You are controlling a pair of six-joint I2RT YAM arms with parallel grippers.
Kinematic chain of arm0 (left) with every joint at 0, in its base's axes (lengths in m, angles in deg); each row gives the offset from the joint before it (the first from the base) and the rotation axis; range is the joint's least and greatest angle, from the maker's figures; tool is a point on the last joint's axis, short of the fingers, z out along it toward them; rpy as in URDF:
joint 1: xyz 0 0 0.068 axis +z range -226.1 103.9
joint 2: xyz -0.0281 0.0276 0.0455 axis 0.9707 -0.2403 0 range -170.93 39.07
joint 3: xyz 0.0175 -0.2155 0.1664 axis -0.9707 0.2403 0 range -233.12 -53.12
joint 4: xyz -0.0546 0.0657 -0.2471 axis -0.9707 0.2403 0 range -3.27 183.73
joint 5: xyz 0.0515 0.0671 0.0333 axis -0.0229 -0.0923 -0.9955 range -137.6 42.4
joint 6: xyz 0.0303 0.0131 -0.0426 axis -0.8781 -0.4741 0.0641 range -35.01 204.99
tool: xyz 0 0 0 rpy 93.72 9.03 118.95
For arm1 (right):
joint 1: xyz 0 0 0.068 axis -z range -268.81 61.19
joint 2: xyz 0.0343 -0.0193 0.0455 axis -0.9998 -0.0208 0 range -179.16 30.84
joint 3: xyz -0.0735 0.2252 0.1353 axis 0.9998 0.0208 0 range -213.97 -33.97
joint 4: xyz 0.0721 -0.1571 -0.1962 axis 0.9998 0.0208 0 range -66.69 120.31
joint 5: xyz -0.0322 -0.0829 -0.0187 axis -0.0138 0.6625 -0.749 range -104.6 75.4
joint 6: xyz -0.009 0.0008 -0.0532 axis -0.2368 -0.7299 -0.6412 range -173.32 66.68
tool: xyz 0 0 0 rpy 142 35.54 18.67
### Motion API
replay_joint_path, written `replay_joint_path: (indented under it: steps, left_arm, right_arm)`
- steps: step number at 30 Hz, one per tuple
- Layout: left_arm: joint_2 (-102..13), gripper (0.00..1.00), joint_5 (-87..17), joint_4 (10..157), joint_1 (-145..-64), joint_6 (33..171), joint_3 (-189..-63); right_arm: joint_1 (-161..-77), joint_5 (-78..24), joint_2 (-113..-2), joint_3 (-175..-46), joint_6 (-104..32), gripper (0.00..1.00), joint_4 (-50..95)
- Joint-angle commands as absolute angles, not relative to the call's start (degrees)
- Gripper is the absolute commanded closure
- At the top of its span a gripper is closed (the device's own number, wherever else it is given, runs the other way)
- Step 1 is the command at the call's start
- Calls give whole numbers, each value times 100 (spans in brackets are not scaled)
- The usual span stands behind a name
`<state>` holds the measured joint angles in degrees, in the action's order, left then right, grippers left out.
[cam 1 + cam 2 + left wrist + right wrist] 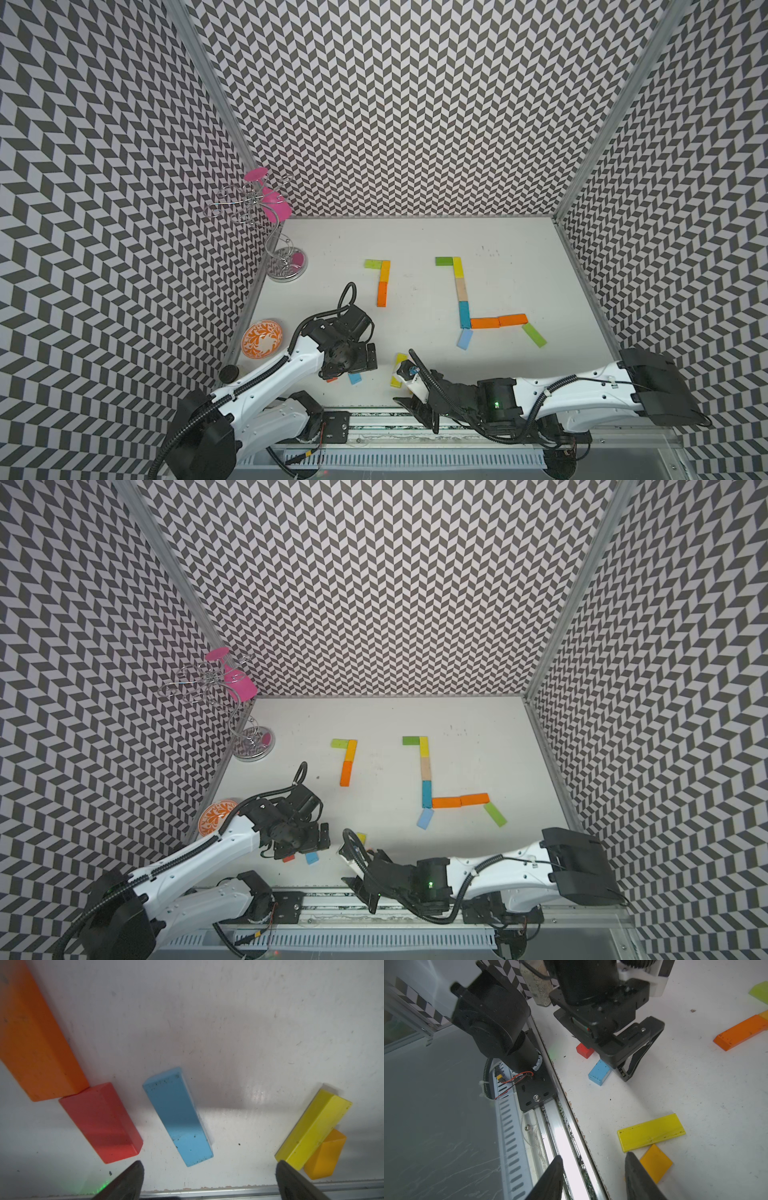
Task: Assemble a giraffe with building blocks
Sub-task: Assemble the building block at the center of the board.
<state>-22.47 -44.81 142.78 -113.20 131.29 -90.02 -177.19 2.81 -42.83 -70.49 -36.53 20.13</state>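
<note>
Our left gripper (209,1180) has its jaws spread wide. The blue block (178,1118) lies just ahead of the gap, and past it the white table (239,1032) is bare. The red block (99,1124) crowds the outside of one jaw. The yellow block (313,1128), resting beside an amber block (326,1157), sits right beside the other. Our right gripper (593,1169) has its jaws apart, with the table's metal rail (560,1126) showing between them and the amber block beside one finger.

On the table (415,241), a wire stand (286,266) stands far left and a bowl (262,338) near left. A three-block chain (382,286) lies at centre, with a longer block chain (463,299) to its right. Loose blocks (354,377) lie near the front edge. Right of them, two orange planks lie end to end (655,1162).
</note>
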Motion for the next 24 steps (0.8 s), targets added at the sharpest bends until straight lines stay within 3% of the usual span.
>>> replay_joint_path:
  steps: [1,11,24]
  left_arm:
    - [-2437,0,-4603,14088,-11370,13413,-8891]
    - [-3031,6,-4549,13538,-11371,13614,-8587]
    - [-3268,41,-4561,13323,-11336,13633,-8671]
  right_arm:
    - [-17739,641,-4015,-6976,-3878,52,1704]
    - [-17731,1090,-3541,-6663,-3662,52,1726]
    - [-17716,1300,-3256,-6395,-3551,52,1688]
